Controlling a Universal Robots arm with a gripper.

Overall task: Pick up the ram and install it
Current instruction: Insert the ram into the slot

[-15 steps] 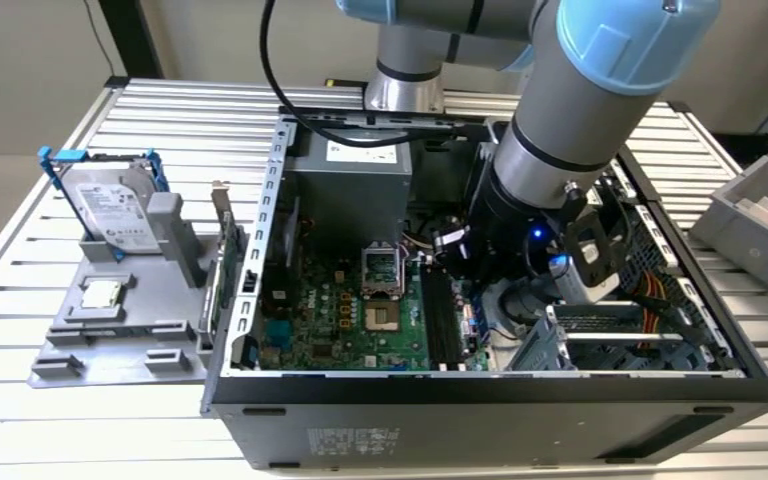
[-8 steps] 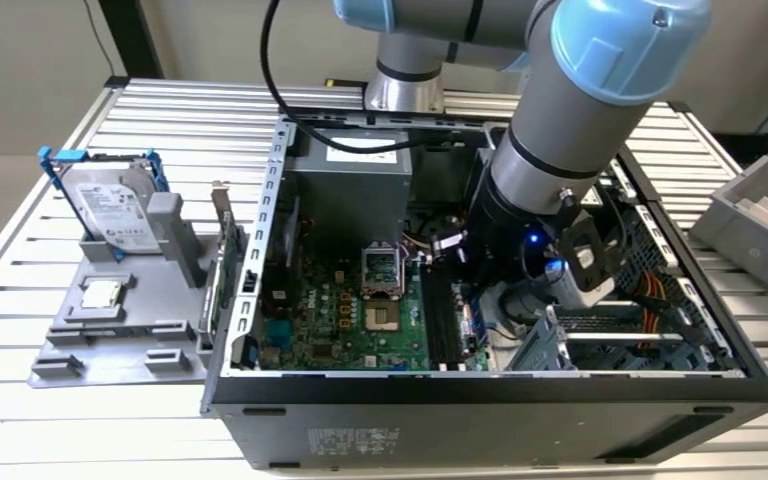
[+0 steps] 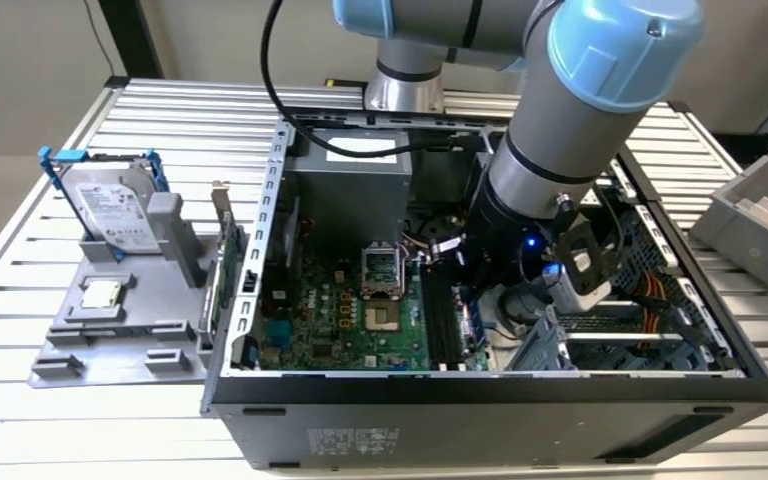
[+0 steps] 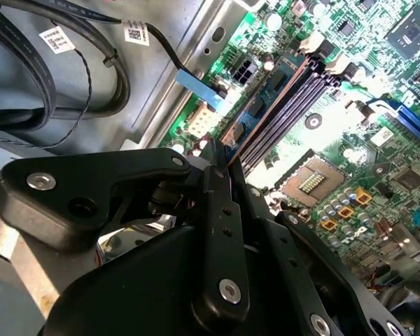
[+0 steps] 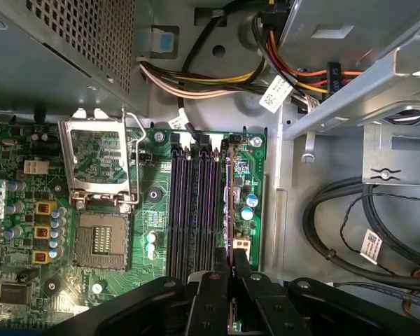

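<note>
Even, bright room light on the slatted table (image 3: 37,420). Case interior (image 3: 344,200) shadowed under the arm. Second wrist view: glare on motherboard (image 4: 350,150), near black linkage (image 4: 91,189) soft-focused.

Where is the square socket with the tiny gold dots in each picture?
Exterior view: the socket sits in the middle of the motherboard, on the exterior view's left of the arm.
First wrist view: the socket lies beside the long black slots.
Second wrist view: the socket lies beside those slots.
Shared landmark: the long black slots.
</note>
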